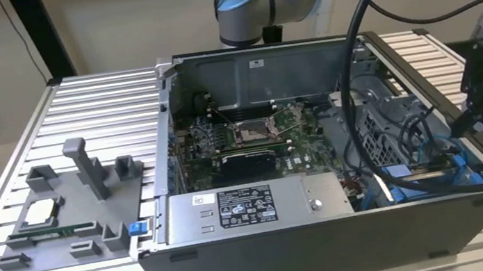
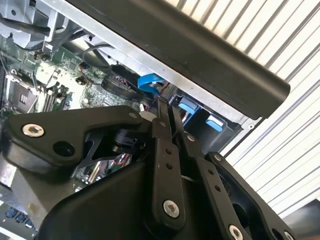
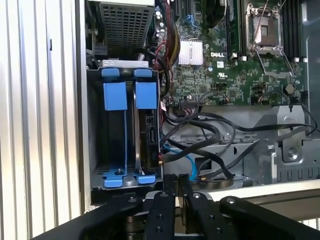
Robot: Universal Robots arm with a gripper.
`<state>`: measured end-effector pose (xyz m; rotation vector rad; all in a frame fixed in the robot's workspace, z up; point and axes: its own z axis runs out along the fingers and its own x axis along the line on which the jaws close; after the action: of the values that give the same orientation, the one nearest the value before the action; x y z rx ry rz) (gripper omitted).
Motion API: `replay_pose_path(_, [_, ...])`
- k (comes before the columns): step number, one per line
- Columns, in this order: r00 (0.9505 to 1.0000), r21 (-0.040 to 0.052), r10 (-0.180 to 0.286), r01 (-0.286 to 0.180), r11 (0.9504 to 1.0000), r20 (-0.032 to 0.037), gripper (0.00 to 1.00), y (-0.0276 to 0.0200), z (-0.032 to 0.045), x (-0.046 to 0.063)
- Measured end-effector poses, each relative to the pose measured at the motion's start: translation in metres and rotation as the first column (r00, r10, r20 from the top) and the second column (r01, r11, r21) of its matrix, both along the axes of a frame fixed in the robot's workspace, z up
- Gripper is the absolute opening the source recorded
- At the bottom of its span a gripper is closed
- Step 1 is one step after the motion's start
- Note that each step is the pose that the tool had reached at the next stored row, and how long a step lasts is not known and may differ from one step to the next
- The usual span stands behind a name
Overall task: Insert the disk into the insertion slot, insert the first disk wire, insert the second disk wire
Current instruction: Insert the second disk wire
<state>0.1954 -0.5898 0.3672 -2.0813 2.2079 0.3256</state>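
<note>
Above the drive bay (image 3: 125,135), where the disk (image 3: 148,135) already sat, the gripper (image 2: 165,107) hung with fingers clenched together, empty.

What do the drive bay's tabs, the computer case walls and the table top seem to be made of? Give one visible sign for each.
Drive bay tabs: likely plastic; uniformly bright blue, matte, moulded shapes.
Computer case: probably painted or coated sheet metal; thin, flat grey panels with folded edges.
Table top: apparently aluminium; pale silver surface with regular parallel grooves, like extruded profile.
</note>
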Motion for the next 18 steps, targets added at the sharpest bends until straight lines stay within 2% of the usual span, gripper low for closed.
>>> replay_pose_path(8, [1.0, 0.0145, -0.003, 0.003, 0.9999, -0.0042, 0.0, 0.0, 0.0065, -0.01])
replay_pose_path(9, [1.0, 0.0172, -0.004, 0.004, 0.9998, -0.006, 0.0, 0.0, 0.0074, -0.017])
replay_pose_path(11, [1.0, 0.0185, -0.005, 0.005, 0.9998, -0.0071, 0.0, 0.0, 0.0076, -0.023])
replay_pose_path(13, [0.9999, 0.0189, -0.005, 0.005, 0.9998, -0.0091, 0.0, 0.0, 0.0077, -0.038])
replay_pose_path(16, [0.9999, 0.0189, -0.005, 0.005, 0.9998, -0.0099, 0.0, 0.0, 0.0077, -0.046])
replay_pose_path(18, [0.9999, 0.0188, -0.005, 0.005, 0.9998, -0.0099, 0.0, -0.0001, 0.0076, -0.047])
